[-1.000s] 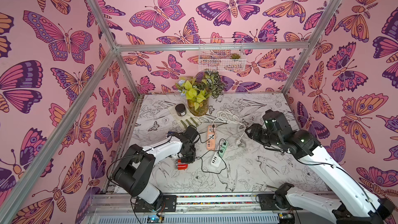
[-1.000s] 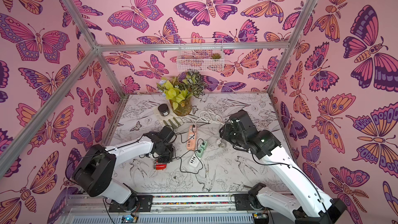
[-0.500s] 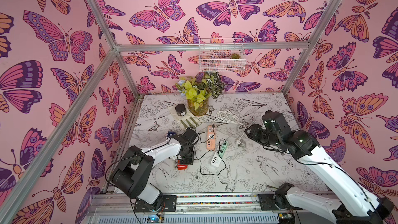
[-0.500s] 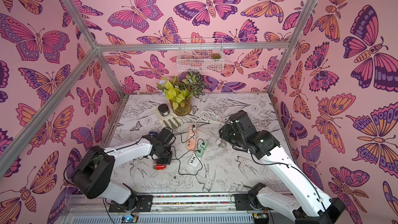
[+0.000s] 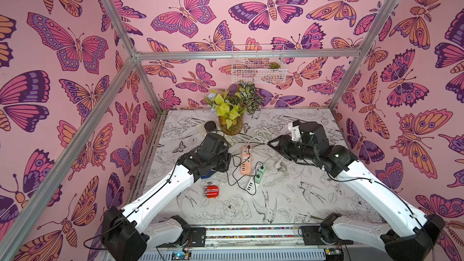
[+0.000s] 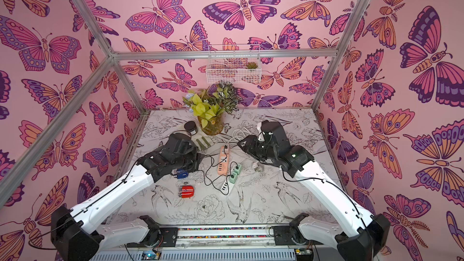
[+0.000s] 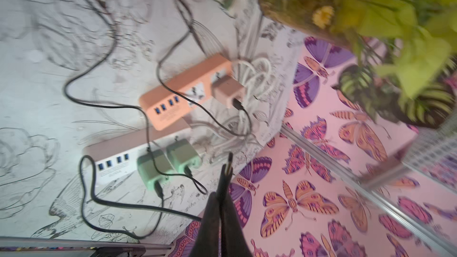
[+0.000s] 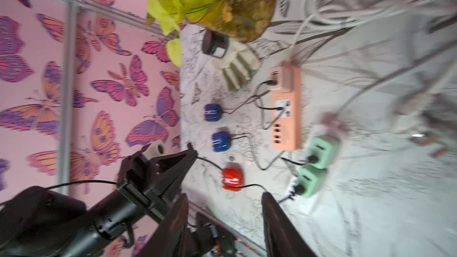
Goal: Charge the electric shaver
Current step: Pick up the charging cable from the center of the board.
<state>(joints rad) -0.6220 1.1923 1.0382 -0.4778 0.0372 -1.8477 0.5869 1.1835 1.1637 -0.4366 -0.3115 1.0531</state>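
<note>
In both top views the red shaver [image 5: 211,192] [image 6: 187,192] lies flat on the bench [image 5: 313,197] [image 6: 263,209], near the front, with bare bench all round it. A blue shaver [image 6: 181,174] peeks out from under the black end of the left arm [image 5: 175,179], which hides the tips of that arm's pincer. Just to the side lie an orange power strip [image 5: 245,160] [image 6: 223,160] and a white power strip [image 5: 252,185] [image 6: 226,186] with two green plugs [image 5: 259,171] [image 6: 234,173] stuck in it. The right pincer [image 5: 272,144] [image 6: 239,144] hangs beside a coil of white cord [image 5: 261,134], behind the orange power strip.

In the left wrist view, which is a bit blurry, the left pincer [image 7: 226,176] is pressed together on the end of a black cord [image 7: 123,206]. A small tip pokes out past the fingers. The green plugs [image 7: 153,166] are near it.

In the right wrist view the right pincer [image 8: 225,201] has its fingers [image 8: 183,218] wide apart with nothing between them. The left pincer [image 8: 190,152] is there too, closed on the black cord [image 8: 210,163], which runs in front of the red shaver [image 8: 232,179] to a green plug. Next to the red shaver sits a blue shaver [image 8: 221,142], and past that another blue one [image 8: 214,112], each with a thin cord on it. A glove [image 8: 237,67] lies by a jar of plants [image 8: 235,8].
</note>
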